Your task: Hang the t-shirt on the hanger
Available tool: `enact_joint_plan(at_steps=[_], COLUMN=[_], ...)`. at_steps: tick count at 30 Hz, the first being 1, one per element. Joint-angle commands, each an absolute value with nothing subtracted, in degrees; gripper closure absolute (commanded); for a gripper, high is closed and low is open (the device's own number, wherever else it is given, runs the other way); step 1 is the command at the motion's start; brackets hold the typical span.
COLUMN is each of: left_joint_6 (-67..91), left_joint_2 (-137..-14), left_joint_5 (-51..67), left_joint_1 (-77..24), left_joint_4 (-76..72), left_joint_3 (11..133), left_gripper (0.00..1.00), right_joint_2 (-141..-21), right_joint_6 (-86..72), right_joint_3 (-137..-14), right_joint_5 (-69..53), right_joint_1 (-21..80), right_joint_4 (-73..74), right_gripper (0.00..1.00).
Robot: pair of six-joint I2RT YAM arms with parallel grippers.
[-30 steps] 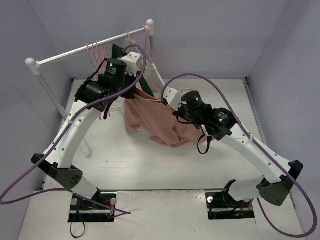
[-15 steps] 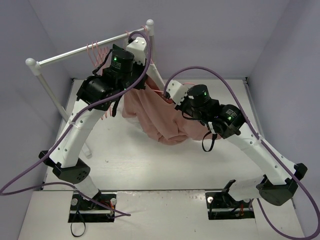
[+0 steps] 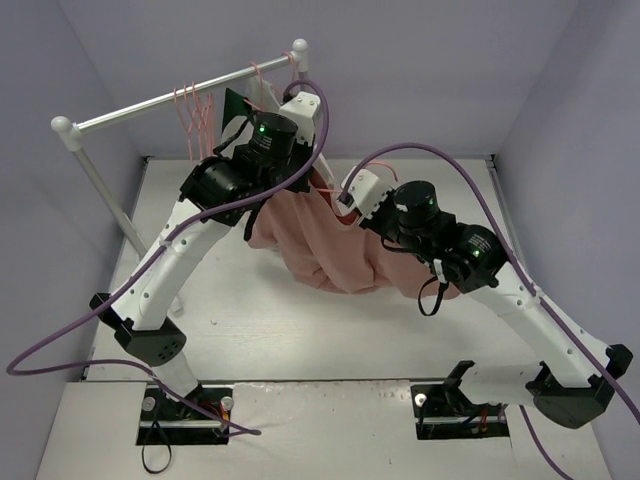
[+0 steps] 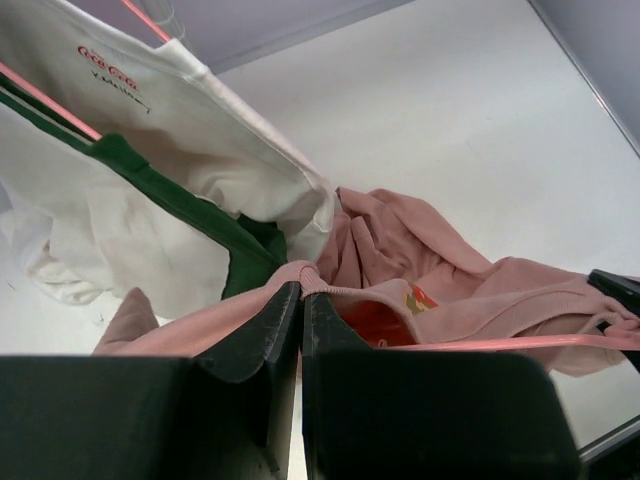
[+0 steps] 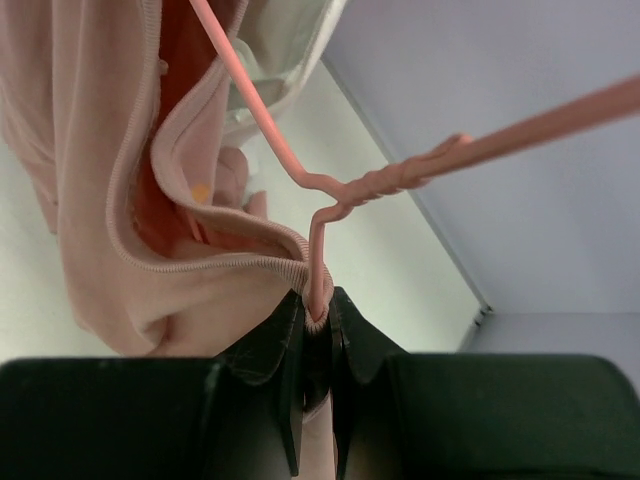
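**Item 1, t-shirt** (image 3: 320, 255): pink and bunched, slung between your two grippers above the table (image 3: 250, 320). Its lower folds sag toward the surface; you cannot tell whether they touch it.

**Item 2, hanger** (image 5: 335, 182): thin pink wire, held off the table at your right wrist. One arm runs up into the shirt's neck opening, and the twisted neck stays outside it.

**Item 3, left gripper** (image 4: 302, 290): jaws pinched together on a ribbed edge of the t-shirt.

**Item 4, right gripper** (image 5: 318, 300): jaws clamped on the hanger's wire, with the ribbed collar edge caught right beside it.

**Item 5, rack pole** (image 3: 160, 102): behind your left arm, carrying spare pink hangers (image 3: 193, 100) and a white-and-green cloth (image 4: 150, 130).
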State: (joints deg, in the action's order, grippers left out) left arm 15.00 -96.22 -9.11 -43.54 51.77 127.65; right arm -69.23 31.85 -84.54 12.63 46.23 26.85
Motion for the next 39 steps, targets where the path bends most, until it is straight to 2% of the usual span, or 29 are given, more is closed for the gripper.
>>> enact_joint_plan(at_steps=[1,5,13,30,35,39], left_joint_6=[16.5,16.0,14.9,8.7,5.2,2.7], left_joint_2=[-94.3,-95.4,-96.5,-100.2,-100.3,-99.8], left_joint_5=[-9.4,-8.2,-4.0,-5.1,-6.7,-4.8], left_joint_1=[-44.1,-44.2,-44.4,-44.3,-44.2,-44.2], left_joint_4=[48.7,48.7,48.7,46.4,45.8,44.0], left_joint_3=[128.9,131.6,135.7,141.4,141.0,139.6], left_gripper=[1.0,1.0,1.0,1.0,0.96,0.87], right_joint_2=[-64.1,-60.3,-60.4,-60.9,-60.3,-59.8], right_joint_6=[27.4,22.9,22.8,19.3,18.2,16.7], right_joint_3=[-80.0,-74.3,-74.3,-72.2,-71.0,-69.0], right_joint_5=[8.2,5.0,3.5,-1.5,-3.2,-5.2], right_joint_1=[44.6,42.5,42.1,41.8,41.4,40.4], right_joint_4=[13.0,4.9,-1.5,-4.5,-5.2,-6.6], right_gripper=[1.0,1.0,1.0,1.0,1.0,1.0])
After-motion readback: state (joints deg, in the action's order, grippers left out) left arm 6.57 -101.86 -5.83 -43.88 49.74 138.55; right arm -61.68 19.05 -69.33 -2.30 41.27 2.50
